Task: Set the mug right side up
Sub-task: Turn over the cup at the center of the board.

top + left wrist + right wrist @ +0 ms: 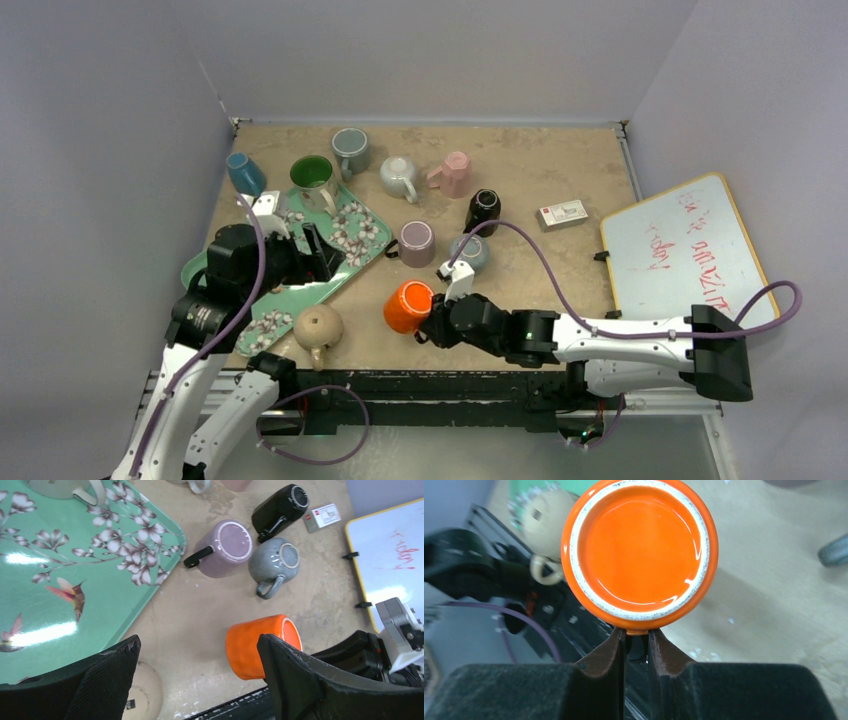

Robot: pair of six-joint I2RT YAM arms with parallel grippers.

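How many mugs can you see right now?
10: blue, green (on tray), teal, white, pink along the back; black, mauve, grey mid-table; orange mug and beige at front. Others may be hidden.

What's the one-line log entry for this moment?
right gripper: shut on orange mug | mug: sideways, base toward gripper | left gripper: open, empty | task: not yet upright

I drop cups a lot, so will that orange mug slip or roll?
The orange mug looks glossy, so it is probably slippery. It is held off the table by its handle, so it can't roll. It seems ceramic, so likely breakable.
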